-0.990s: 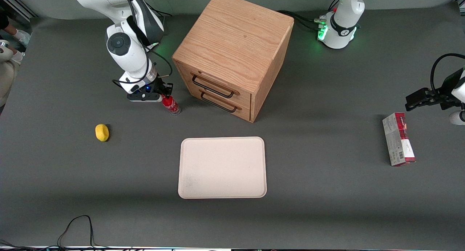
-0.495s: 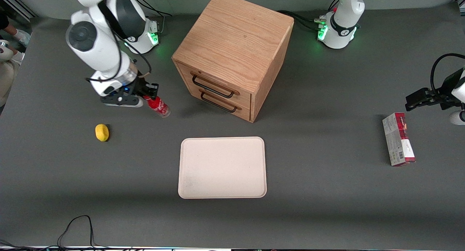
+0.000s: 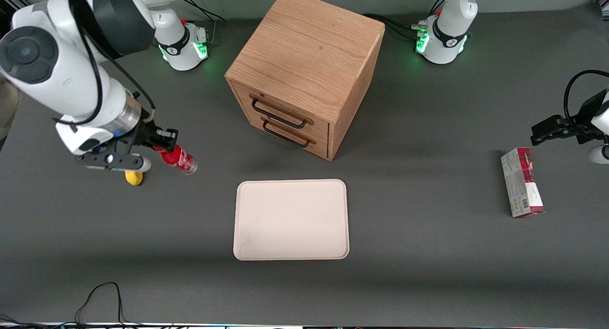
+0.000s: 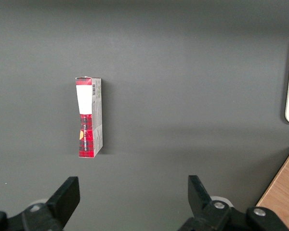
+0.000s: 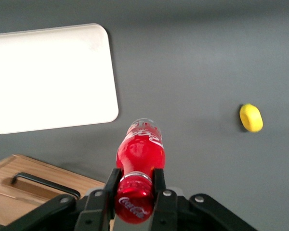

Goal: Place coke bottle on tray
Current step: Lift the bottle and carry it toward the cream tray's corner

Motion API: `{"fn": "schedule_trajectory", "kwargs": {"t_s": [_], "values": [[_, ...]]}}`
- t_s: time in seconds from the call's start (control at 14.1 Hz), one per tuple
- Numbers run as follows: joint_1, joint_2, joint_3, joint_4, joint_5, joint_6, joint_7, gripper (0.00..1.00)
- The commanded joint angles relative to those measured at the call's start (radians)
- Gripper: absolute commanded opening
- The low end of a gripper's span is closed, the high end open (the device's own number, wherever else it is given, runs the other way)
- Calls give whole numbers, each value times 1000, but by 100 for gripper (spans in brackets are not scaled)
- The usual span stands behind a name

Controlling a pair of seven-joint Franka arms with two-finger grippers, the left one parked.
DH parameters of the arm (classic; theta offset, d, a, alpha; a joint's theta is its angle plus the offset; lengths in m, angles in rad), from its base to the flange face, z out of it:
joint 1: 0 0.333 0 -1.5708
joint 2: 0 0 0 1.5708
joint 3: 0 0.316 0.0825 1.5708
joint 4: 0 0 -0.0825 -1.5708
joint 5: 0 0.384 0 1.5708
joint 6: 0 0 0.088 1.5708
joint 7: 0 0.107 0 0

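The bottle point(image 3: 178, 159) is red with white lettering, a red cap and a clear base. The gripper point(image 3: 159, 144) holding its neck is black, on a white arm. The tray point(image 3: 291, 219) is pale cream-pink. The desk point(image 3: 428, 253) is dark grey. The lemon point(image 5: 251, 117) is bright yellow. The cabinet point(image 3: 304, 67) is light oak with wood grain and black handles. The carton point(image 3: 521, 188) is red and grey, with a white panel.

Coke bottle point(image 3: 179, 160): red, held by its neck between gripper point(image 3: 159, 145) fingers point(image 5: 158, 179), off the table. Tray point(image 3: 291, 219): cream, flat, well apart from fingers.
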State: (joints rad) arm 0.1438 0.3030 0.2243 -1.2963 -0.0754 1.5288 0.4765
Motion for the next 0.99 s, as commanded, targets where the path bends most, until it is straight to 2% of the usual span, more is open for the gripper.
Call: {"fn": "schedule_trajectory", "kwargs": {"t_s": [0.0, 0.21, 0.35, 0.78, 0.92], "values": [[17, 203, 15, 291, -49, -81, 16, 0], [8, 359, 108, 446, -131, -67, 10, 0], [2, 422, 174, 474, -190, -15, 8, 0], [5, 522, 188, 428, -201, 227, 7, 0], [8, 533, 185, 353, -242, 305, 5, 0]]}}
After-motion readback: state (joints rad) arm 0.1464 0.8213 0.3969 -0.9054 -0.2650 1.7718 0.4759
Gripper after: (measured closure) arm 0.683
